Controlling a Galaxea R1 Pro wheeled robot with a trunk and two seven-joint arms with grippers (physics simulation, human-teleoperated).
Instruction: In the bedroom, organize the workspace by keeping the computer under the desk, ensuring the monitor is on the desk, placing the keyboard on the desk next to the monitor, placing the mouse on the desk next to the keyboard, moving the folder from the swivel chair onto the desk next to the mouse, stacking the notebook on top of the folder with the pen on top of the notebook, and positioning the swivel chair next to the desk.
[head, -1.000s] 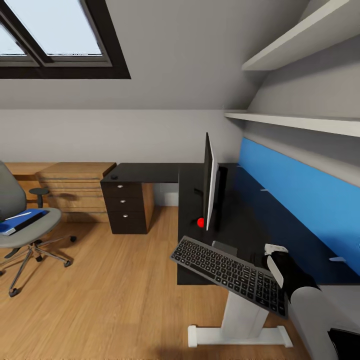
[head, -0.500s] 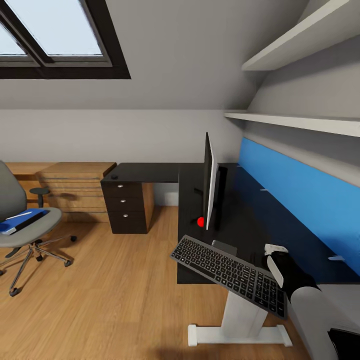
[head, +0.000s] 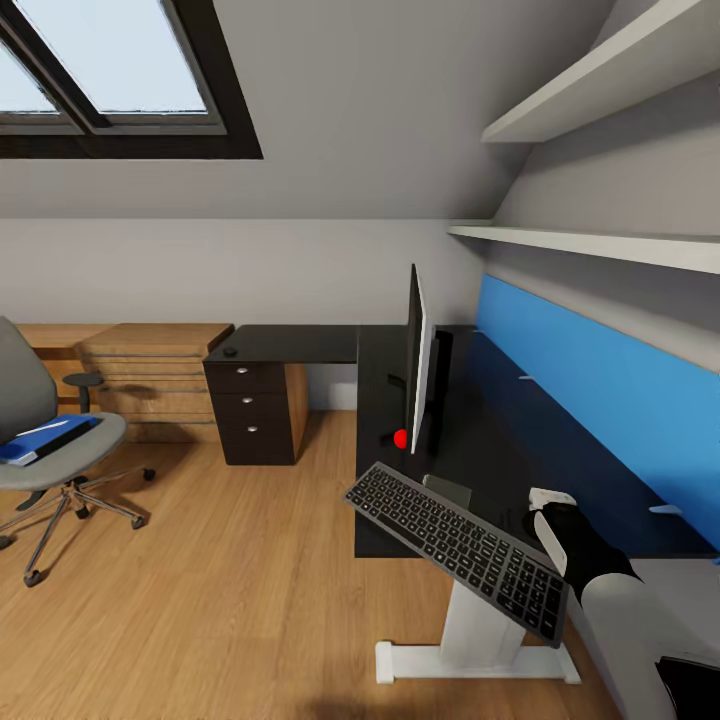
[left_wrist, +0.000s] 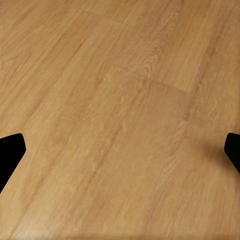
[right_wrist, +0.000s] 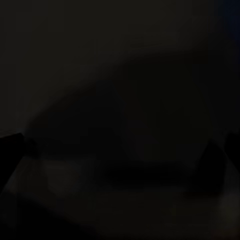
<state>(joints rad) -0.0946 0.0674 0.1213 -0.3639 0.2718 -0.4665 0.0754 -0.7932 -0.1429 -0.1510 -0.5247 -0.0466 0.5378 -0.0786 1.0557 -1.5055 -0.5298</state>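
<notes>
The keyboard hangs tilted in the air over the near edge of the desk, its far end up by the desk edge, its near end at the right gripper, which is clamped onto it. Just behind it the monitor stands edge-on on the black top, red dot at its lower corner, blue back panel to the right. Over by the wooden drawer unit the swivel chair sits well apart from the desk, w/ the folder on its seat and the pen lying on the folder. Left gripper is spread wide, nothing in it, above the plank floor. Right wrist cam is too dark to read
</notes>
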